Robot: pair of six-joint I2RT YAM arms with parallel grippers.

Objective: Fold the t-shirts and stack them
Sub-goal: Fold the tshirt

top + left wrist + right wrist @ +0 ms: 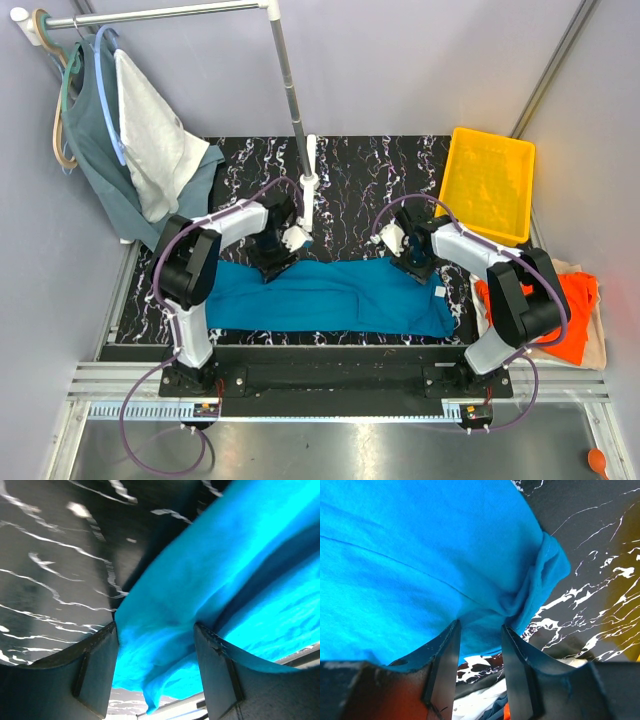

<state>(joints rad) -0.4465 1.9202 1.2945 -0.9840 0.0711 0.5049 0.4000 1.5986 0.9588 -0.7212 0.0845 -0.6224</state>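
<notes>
Cloth grip: none; at teal-blue t-shirt (330, 300) far edge, left jaws at 11 o'clock, right jaws at 2 o'clock, both open.

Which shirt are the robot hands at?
The blue shirt, spread across the table; the orange one and cream one lie piled at the right.

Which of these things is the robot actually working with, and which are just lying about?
Part of the job: teal t-shirt, at the left gripper and right gripper; orange t-shirt; cream t-shirt beneath it.
Just lying about: yellow bin; grey-green top and white cloth on hangers.
</notes>
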